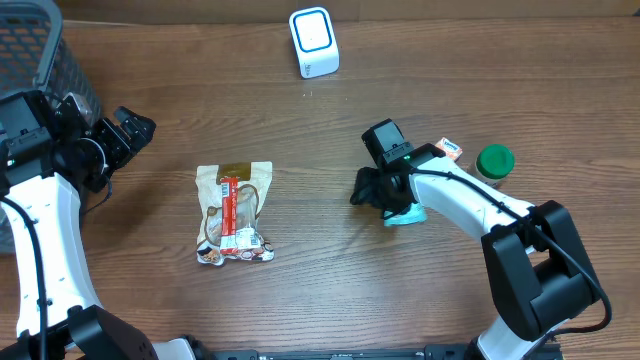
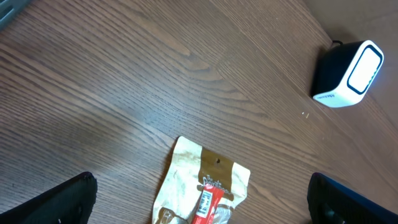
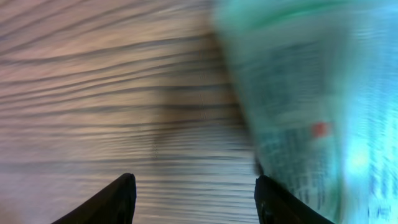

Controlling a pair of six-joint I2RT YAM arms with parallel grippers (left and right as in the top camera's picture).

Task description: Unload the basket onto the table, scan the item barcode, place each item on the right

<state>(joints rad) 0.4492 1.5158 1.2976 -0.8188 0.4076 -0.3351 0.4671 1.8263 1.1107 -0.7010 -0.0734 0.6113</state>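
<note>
The white barcode scanner [image 1: 314,42] with its blue-lit face stands at the table's far edge, also in the left wrist view as the scanner [image 2: 348,74]. A teal printed packet [image 1: 406,214] lies under my right gripper [image 1: 384,198]. In the blurred right wrist view the packet [image 3: 311,112] reaches under the right finger [image 3: 283,205], and my right gripper [image 3: 199,202] is open partly over bare wood. A tan snack bag [image 1: 235,213] with a red bar lies centre-left. My left gripper [image 1: 130,130] is open wide, up and left of it, above the bag [image 2: 202,186].
A green-lidded jar [image 1: 494,163] and a small orange-and-blue box [image 1: 450,149] stand just beyond the right arm. A dark wire basket [image 1: 40,50] fills the far left corner, behind the left arm.
</note>
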